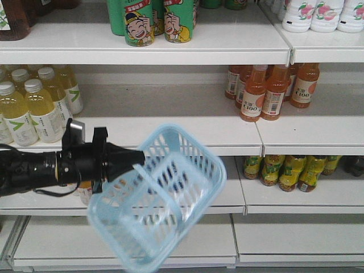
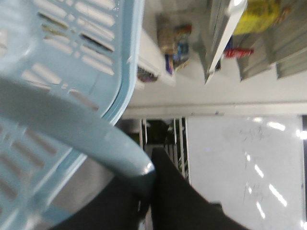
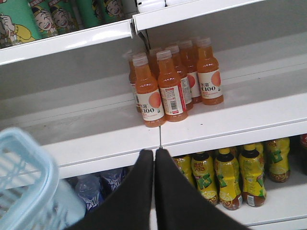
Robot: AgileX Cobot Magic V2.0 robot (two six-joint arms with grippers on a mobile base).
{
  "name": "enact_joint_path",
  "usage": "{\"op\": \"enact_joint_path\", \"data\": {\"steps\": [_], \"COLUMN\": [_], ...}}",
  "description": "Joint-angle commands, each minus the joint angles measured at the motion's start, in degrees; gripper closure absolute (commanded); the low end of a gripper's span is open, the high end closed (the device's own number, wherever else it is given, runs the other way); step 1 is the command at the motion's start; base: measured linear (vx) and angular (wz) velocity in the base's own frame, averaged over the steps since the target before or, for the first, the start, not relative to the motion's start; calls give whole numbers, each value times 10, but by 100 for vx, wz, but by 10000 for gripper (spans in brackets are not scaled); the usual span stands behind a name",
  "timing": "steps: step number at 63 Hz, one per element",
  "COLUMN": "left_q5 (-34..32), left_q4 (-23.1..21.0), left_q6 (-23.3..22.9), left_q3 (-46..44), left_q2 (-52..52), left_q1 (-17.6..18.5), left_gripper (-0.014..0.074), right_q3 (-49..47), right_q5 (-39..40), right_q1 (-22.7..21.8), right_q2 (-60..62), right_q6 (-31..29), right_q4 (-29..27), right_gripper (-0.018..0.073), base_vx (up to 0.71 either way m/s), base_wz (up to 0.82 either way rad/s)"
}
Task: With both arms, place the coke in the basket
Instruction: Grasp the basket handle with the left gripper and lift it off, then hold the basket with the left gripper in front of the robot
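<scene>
The light blue basket (image 1: 159,199) hangs tilted in front of the shelves, its open side turned toward the camera. My left gripper (image 1: 139,159) reaches in from the left and is shut on the basket's handle (image 2: 72,124). In the left wrist view the left gripper (image 2: 148,175) pinches that handle, with the basket's slotted wall (image 2: 72,57) above it. My right gripper (image 3: 154,152) is shut with nothing between its fingers, facing the shelf edge. A corner of the basket (image 3: 24,182) shows at its lower left. The coke is out of view.
White shelves (image 1: 170,133) fill the scene. Orange drink bottles (image 1: 267,91) stand on the middle right shelf and pale yellow bottles (image 1: 34,108) on the middle left. Green cans (image 1: 153,23) are on top, and yellow-labelled bottles (image 1: 290,170) are lower right.
</scene>
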State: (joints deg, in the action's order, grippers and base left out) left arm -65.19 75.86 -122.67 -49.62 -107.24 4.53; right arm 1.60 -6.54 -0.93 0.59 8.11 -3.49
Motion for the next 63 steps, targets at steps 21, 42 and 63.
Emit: {"op": "enact_joint_path", "data": {"steps": [21,42,63], "left_q5": [-136,-135,-127], "left_q4": [-10,-66,-66], "left_q6": [-8,-13,-13], "left_q3": [104,104,104], "left_q2": [372,517,522], "left_q1": [85,109,109], "left_gripper": [604,604,604], "right_q3": [4,4,4], "right_q5": [40,40,40], "right_q1": [-3,-3,-3], "right_q2": [7,7,7], "right_q6": [-4,-4,-4], "right_q4": [5,5,5], "right_gripper": [564,564,564], "base_vx": [0,0,0], "base_wz": [0,0,0]}}
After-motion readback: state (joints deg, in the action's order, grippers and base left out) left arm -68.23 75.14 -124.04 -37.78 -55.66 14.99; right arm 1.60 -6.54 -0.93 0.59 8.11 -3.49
